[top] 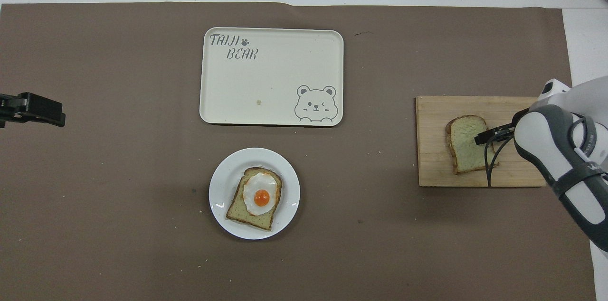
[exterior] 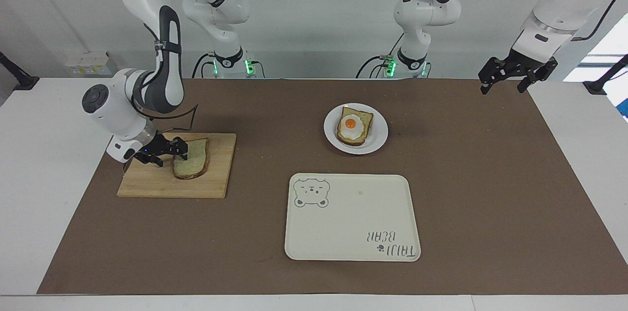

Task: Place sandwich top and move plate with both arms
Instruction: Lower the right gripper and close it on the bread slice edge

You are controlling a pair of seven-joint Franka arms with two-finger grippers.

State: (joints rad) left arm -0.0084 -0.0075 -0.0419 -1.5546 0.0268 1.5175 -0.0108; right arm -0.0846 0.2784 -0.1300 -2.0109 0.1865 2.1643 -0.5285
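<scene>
The sandwich top [exterior: 194, 163] [top: 464, 149], a plain speckled slice, lies on a wooden cutting board [exterior: 162, 186] [top: 432, 116] toward the right arm's end of the table. My right gripper [exterior: 177, 151] [top: 479, 139] is low at the slice's edge on the side away from the plate, touching or nearly touching it. The white plate [exterior: 379, 142] [top: 219, 187] sits mid-table with a slice bearing a fried egg [exterior: 353, 127] [top: 256, 196]. My left gripper [exterior: 503, 86] [top: 47, 113] hangs open and waiting above the mat at the left arm's end.
A cream tray with a bear drawing [exterior: 353, 222] [top: 270, 82] lies farther from the robots than the plate. A brown mat [exterior: 471, 193] covers the table. Two smaller white arms stand at the robots' edge.
</scene>
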